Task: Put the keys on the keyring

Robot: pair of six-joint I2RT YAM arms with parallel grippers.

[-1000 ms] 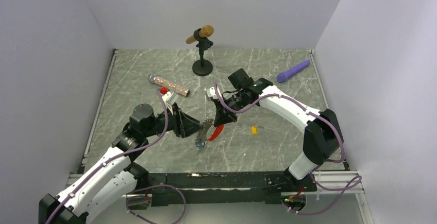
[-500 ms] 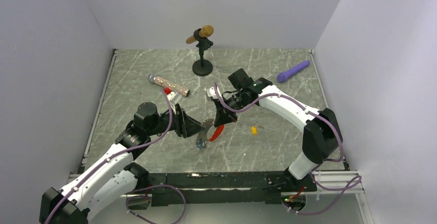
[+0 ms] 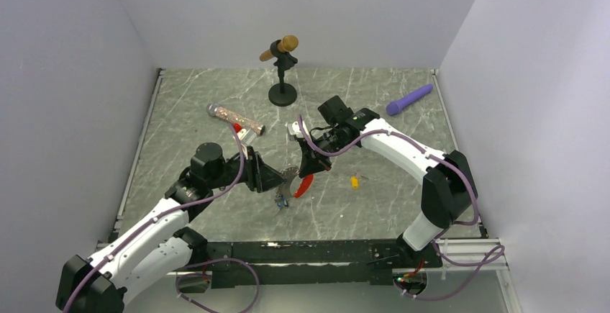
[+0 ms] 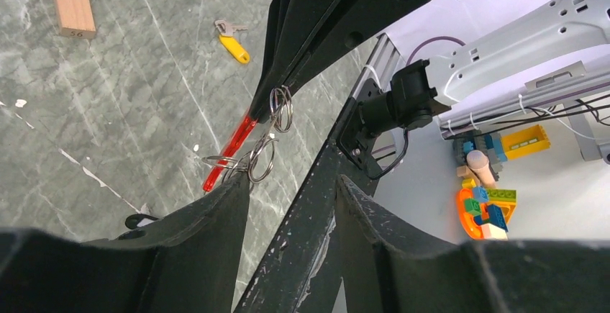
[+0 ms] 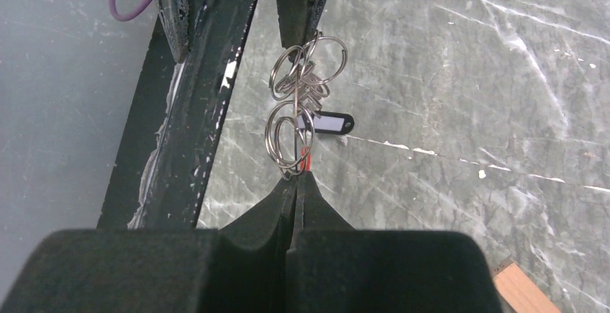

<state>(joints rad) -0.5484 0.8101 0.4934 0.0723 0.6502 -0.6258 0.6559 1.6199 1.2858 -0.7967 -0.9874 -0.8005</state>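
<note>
Now | right jaws: pressed together, pinching keyring [image 5: 301,83] rings | left jaws: spread, one fingertip [image 5: 298,3] touching rings

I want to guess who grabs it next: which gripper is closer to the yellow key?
Right. The right gripper stands between the yellow key and the left gripper, so the left one is farther from the key.
</note>
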